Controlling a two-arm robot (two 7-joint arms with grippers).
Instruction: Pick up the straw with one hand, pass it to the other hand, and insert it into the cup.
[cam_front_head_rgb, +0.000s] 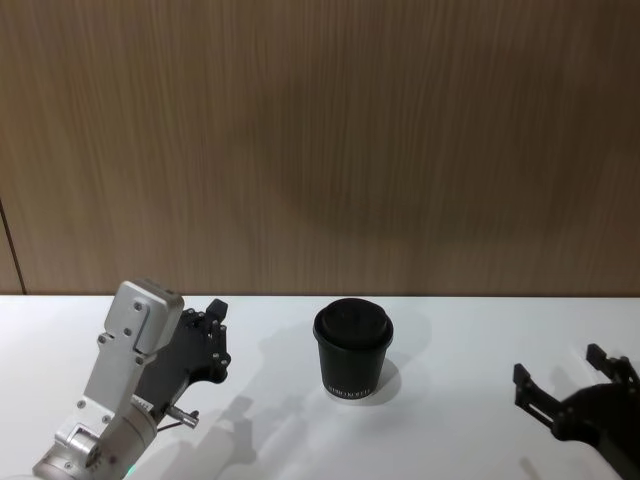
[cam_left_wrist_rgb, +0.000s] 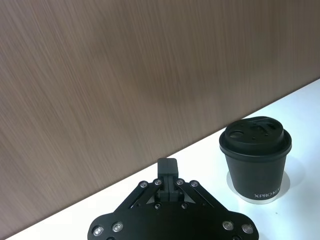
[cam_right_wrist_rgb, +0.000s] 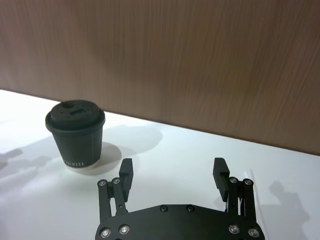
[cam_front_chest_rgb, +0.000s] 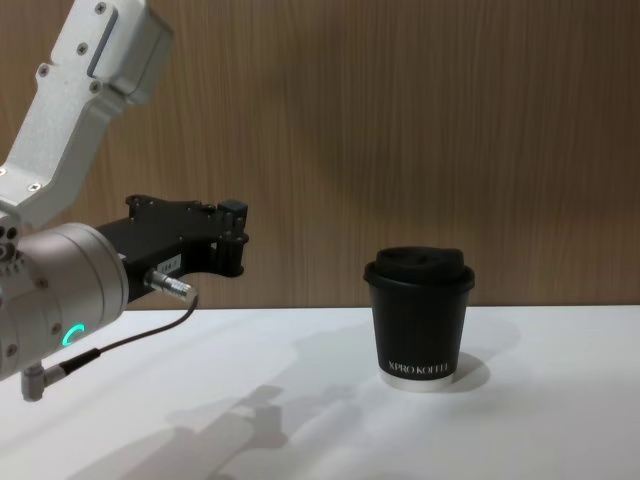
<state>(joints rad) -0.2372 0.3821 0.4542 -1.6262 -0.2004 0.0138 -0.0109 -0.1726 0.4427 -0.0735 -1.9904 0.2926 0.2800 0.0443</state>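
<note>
The black cup with its domed lid stands upright in the middle of the white table. It also appears in the chest view, the left wrist view and the right wrist view. My left gripper hovers left of the cup, raised above the table and pointing at the wall. Its fingers are shut together with nothing seen between them. My right gripper hovers at the right, open, nothing between its fingers. The straw lies on the table at the right.
A brown wood-grain wall rises right behind the table's far edge. A grey cable hangs from the left arm's silver wrist, which carries a green ring. Bare white tabletop lies on both sides of the cup.
</note>
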